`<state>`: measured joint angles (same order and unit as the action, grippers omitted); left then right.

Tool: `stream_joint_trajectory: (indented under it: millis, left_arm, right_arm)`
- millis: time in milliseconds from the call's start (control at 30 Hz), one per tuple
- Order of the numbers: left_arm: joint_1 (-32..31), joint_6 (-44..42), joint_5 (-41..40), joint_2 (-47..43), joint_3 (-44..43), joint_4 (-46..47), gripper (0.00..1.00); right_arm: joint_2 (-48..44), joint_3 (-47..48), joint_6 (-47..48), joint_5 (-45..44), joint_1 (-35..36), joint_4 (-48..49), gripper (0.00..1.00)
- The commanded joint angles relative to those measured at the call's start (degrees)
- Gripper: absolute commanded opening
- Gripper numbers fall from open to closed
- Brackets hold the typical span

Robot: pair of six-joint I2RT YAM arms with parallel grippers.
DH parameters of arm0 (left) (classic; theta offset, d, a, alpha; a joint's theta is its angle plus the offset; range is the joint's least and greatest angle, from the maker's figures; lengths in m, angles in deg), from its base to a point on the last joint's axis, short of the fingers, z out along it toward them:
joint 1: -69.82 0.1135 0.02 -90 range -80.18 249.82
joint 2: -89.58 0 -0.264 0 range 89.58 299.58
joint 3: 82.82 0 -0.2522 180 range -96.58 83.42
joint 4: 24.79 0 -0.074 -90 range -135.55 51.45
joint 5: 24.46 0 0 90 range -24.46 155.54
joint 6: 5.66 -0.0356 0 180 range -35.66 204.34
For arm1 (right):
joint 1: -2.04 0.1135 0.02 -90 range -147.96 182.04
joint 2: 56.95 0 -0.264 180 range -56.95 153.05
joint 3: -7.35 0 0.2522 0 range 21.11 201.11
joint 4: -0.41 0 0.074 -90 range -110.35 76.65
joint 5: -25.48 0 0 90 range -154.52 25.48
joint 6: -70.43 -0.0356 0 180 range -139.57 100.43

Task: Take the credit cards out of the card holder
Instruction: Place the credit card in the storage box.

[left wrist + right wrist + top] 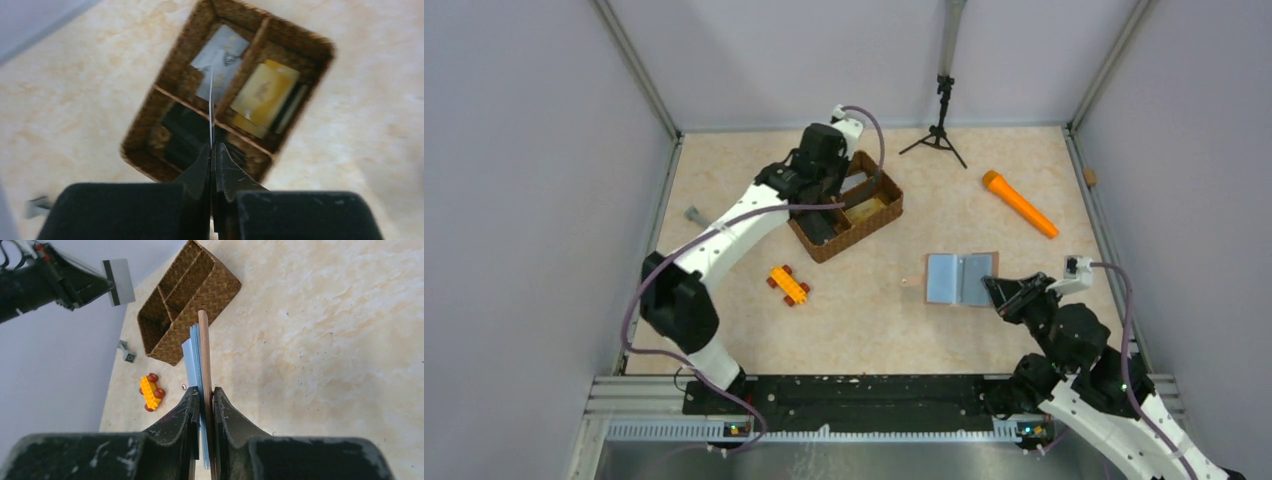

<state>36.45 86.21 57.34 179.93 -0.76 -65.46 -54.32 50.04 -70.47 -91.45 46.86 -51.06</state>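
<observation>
The left gripper (212, 148) is pinched together on a thin grey card (211, 102), which its own camera sees only edge-on as a pale sliver hanging over the woven basket (186, 37). The right gripper (204, 394) is clamped on the near edge of the card holder (203, 347), tan cover on one side and pale blue-grey leaves on the other. From overhead the holder lies spread open, blue-grey inside up, right of the table's centre and well apart from the basket, which sits towards the far left. The table (874, 330) is a beige, marbled surface, boxed in by plain pale lilac-grey walls (524, 200) with metal posts in the far corners. On it lie a yellow-orange toy car (788, 284) between basket and arm bases, an orange cylinder (1019, 203) far right, a small black tripod (939, 130) at the back wall and a small grey piece (696, 215) by the left wall. The left wrist view looks most closely into the basket: a grey card (220, 60) in one compartment, a gold card (262, 92) in the next, something dark (182, 132) in the long one. Only the right wrist view shows the held card's flat grey face with a dark stripe, up in the air above the basket.
</observation>
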Motion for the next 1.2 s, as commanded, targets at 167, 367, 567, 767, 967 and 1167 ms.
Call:
stream_joint_trajectory:
  millis: [167,367,567,767,967,1167]
  left_arm:
    - [-2.17,-32.28,-27.06,21.77,-19.55,-3.25,0.00]
    - [-2.32,-38.60,-25.58,29.38,-24.98,-1.15,0.00]
    - [-2.41,-41.07,-23.78,34.82,-27.87,1.29,0.00]
    - [-2.41,-40.66,-21.81,39.65,-31.55,-0.02,0.00]
    - [-2.33,-41.74,-24.12,42.69,-31.57,4.40,0.09]
    - [-2.39,-40.03,-24.08,42.17,-32.79,2.85,0.38]
  right_arm:
    - [4.35,3.91,4.40,-0.87,-0.26,5.38,0.00]
    - [4.08,4.20,5.02,-3.55,-0.26,5.22,0.00]
    - [4.14,4.56,5.96,-6.13,-0.28,5.45,0.00]
    - [4.49,4.43,6.11,-7.17,-0.28,6.12,0.00]
    - [5.05,3.24,5.89,-7.38,-0.26,7.55,0.00]
    - [6.84,2.23,4.73,-6.72,-0.26,8.15,0.00]
